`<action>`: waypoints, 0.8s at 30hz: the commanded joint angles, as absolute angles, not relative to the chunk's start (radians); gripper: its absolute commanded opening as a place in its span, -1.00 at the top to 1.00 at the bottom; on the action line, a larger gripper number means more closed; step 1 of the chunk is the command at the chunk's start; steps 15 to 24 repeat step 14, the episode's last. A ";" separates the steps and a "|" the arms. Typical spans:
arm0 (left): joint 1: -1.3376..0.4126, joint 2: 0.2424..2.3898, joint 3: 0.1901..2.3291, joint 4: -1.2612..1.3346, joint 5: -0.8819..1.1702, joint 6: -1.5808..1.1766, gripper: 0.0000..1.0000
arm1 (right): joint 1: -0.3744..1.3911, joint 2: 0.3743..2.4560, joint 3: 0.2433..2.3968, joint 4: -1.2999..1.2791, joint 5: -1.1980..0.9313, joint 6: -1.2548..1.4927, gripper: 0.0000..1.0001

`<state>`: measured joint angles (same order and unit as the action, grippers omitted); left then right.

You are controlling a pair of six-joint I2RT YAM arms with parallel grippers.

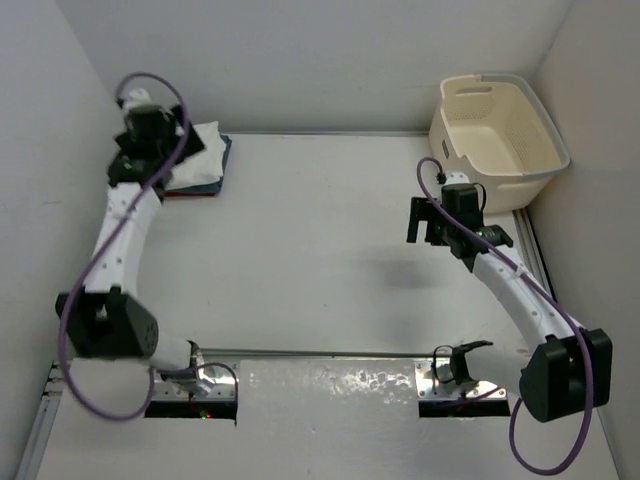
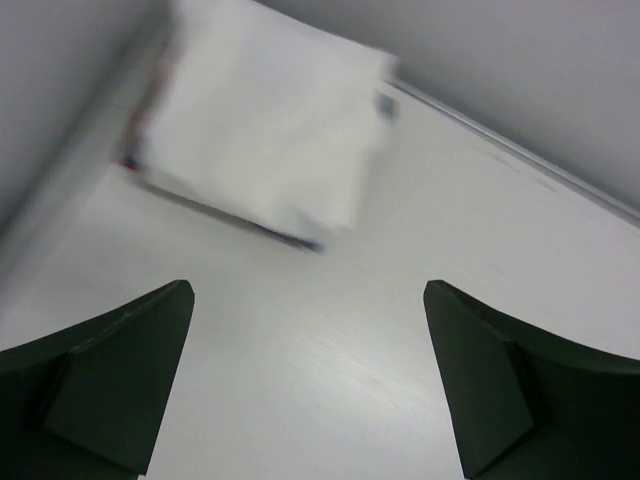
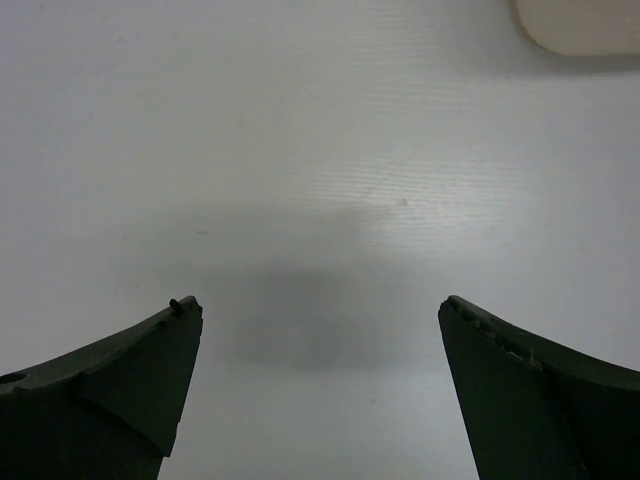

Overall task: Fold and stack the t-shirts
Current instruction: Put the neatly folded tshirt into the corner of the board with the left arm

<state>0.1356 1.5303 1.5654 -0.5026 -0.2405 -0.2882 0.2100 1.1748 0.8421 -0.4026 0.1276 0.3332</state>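
Overhead, laundry basket [image 1: 500,180] whole, t-shirts [image 1: 205,148] apparently stacked

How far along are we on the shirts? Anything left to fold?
Nearly finished. Done: the white shirt lies folded atop a stack in the far left corner, the blue-grey shirt and red shirt edging out beneath. In hand: nothing; the left gripper hangs open by the stack, the right gripper open over bare table. Left: no loose shirt shows on the table or in the basket; probably only retracting the arms.
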 commanded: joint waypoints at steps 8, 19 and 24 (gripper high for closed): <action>-0.071 1.037 1.102 -0.612 -0.411 -0.615 -0.99 | 0.207 1.045 0.718 -0.407 0.310 0.423 -0.98; -0.071 0.968 1.077 -0.632 -0.443 -0.626 -0.99 | 0.207 1.049 0.724 -0.396 0.276 0.417 -0.98; -0.071 0.968 1.077 -0.632 -0.443 -0.626 -0.99 | 0.207 1.049 0.724 -0.396 0.276 0.417 -0.98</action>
